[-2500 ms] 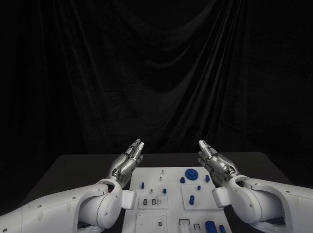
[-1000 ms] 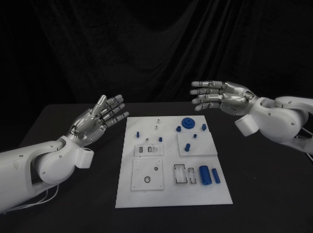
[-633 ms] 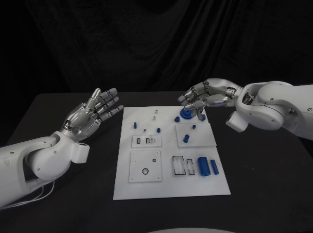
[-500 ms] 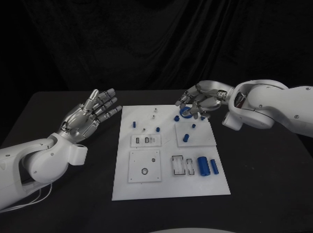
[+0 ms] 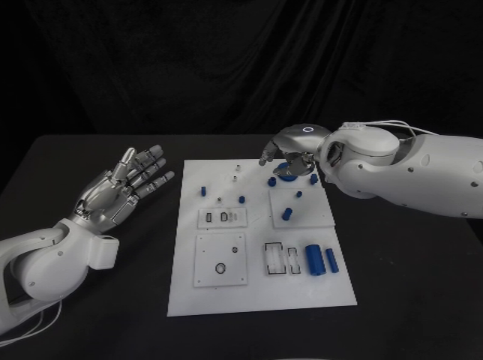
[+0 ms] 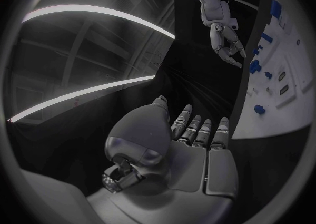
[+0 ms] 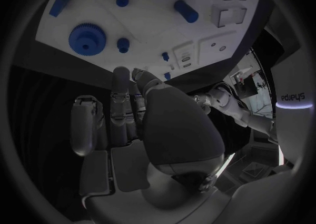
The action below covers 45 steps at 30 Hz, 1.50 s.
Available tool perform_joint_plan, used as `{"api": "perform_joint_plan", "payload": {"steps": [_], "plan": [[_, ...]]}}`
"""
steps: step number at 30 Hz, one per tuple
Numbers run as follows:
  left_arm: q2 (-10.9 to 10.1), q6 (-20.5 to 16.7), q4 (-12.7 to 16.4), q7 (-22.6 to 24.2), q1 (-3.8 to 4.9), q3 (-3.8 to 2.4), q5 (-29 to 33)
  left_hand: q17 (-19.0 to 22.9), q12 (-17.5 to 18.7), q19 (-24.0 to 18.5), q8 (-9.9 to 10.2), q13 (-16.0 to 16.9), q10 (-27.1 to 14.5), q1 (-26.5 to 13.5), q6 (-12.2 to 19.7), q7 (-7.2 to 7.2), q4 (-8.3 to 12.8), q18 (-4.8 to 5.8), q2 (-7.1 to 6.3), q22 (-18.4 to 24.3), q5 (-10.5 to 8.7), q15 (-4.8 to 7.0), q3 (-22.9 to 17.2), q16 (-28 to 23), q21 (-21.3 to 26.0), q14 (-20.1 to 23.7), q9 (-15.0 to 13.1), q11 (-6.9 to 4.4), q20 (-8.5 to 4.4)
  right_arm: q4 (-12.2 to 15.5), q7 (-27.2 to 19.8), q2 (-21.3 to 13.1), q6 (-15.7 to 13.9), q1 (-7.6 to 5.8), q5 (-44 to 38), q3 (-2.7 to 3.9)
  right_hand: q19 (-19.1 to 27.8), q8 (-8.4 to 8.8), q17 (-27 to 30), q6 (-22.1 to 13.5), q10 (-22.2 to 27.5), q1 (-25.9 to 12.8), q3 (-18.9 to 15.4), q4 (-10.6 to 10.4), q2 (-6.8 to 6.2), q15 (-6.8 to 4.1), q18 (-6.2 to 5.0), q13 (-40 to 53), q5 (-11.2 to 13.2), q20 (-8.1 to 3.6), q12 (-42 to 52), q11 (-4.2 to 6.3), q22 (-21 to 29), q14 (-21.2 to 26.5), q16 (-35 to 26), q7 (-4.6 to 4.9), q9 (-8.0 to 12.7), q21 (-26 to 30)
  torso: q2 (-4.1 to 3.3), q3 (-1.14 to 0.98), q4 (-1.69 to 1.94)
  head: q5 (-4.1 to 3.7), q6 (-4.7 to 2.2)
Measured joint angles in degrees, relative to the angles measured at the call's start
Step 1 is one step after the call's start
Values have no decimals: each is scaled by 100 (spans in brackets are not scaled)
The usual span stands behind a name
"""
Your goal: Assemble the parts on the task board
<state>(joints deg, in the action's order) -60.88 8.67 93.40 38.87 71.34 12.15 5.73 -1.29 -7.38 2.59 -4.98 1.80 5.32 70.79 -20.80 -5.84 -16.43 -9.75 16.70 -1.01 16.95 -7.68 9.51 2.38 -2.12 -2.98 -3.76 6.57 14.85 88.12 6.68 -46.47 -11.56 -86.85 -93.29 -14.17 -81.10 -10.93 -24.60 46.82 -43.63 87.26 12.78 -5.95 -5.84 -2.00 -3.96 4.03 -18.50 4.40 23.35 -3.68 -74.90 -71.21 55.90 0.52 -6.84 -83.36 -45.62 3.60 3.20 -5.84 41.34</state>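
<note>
Right hand (image 5: 288,157) lowered over gear (image 5: 292,169) on task board (image 5: 259,289).

left hand (image 6: 187,145) spread, task board (image 6: 279,84) beyond, right hand (image 6: 227,45) seemingly above it

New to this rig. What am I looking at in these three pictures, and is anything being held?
It is a two-armed robot at a black table. One picture looks down from its head; the two round fisheye pictures come from cameras behind each wrist. The left robot hand hovers beside the board, fingers spread, holding nothing. The right robot hand reaches over the far end of the white task board, just above a blue gear; its wrist view shows the fingers apart and nothing in them. Small blue parts stand or lie on the board, such as a blue cylinder near its close end.
</note>
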Motion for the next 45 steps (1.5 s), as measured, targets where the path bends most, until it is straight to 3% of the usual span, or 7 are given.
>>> {"api": "perform_joint_plan", "payload": {"steps": [4, 12, 19, 27, 31, 33, 45], "plan": [[-3, 10, -6, 1, 0, 1, 2, 0, 0, 0, 0, 0, 0, 0, 0, 0, -1, 0, 0, 0, 23, -22, -30, 0, 0, -22, 0, 0, 0, -54, 72, 44, -43, 49, -408, 0, 0, 74, -6, 13, 57, -188, -68, -109, -116, 0, -1, 18, 474, 0, -55, 29, 4, 0, 22, -28, -31, 0, -60, 30, 6, -3, -83], [7, 40, -73, 1, 0, 1, 5, -1, 1, 0, 0, -1, -19, 67, 12, 12, 15, 0, -6, 0, 50, -63, -46, 0, 0, -21, -3, -20, 1, -187, 137, 97, -34, 145, -773, -1, -40, 178, -112, -48, 118, -405, -226, -267, -184, 27, -2, 107, 745, 0, -55, -33, -5, -27, 114, -88, -78, 0, -110, 63, 3, 48, -121], [44, 86, -103, 1, 0, 1, 7, -1, 1, 0, 0, -1, -20, 67, 1, 43, 15, 0, -6, -1, 85, -63, -46, 0, 0, -21, -6, -20, 1, -198, 133, 75, 12, 220, -892, -1, -61, 226, -169, -48, 188, -572, -369, -433, -243, 40, -2, 180, 724, 21, -22, -43, -5, -80, 153, -88, -130, -23, -120, 67, -4, 49, -83], [61, 142, -111, 2, 0, 1, 8, -6, 2, 22, -21, -2, -20, 112, -20, 63, 31, 0, -8, -1, 117, -62, -62, 0, 0, -22, -23, -21, 23, -130, 123, -15, 21, 262, -947, -1, -82, 301, -236, -98, 239, -646, -446, -694, -319, 68, -2, 316, 75, 42, 3, -53, -4, -108, 202, -97, -231, -23, -107, 68, -8, 86, -32], [61, 166, -109, 2, 0, 1, 8, -6, -34, 22, -45, -2, -20, 112, -63, 62, 15, 0, -8, -1, 117, -83, -78, 0, 0, -42, -30, -21, 23, -145, 116, -30, 19, 285, -961, 0, -125, 215, -283, 194, 182, -507, -243, -603, -235, 37, -3, 415, -871, -2, 71, -37, -4, -139, 230, -35, -415, -51, -99, 66, -10, 54, -14], [58, 181, -100, 2, 0, 1, 9, -6, -34, 22, -45, -2, -20, 123, -62, 62, 15, 0, -20, -1, 117, -83, -78, 0, 0, -42, -30, -21, 23, -185, 102, -22, 5, 312, -965, 0, -173, 178, -324, 303, 101, -441, -127, -565, -231, 4, 4, 456, -1100, -9, 88, 2, -4, -171, 271, -44, -494, -96, -96, 64, -11, 42, -6], [22, 237, -90, 4, 0, 1, 10, -6, -60, 22, -45, -3, -41, 256, -62, 62, 81, 1, -34, -2, 251, -83, -140, 0, 0, -42, -38, 0, 23, -390, -23, 90, -217, 477, -980, 11, -194, 116, -335, 445, -104, -379, 130, -510, -206, -4, 88, 515, -1091, -30, 111, 19, -3, -180, 270, -25, -696, -123, -84, 59, -15, 41, -27]]}}
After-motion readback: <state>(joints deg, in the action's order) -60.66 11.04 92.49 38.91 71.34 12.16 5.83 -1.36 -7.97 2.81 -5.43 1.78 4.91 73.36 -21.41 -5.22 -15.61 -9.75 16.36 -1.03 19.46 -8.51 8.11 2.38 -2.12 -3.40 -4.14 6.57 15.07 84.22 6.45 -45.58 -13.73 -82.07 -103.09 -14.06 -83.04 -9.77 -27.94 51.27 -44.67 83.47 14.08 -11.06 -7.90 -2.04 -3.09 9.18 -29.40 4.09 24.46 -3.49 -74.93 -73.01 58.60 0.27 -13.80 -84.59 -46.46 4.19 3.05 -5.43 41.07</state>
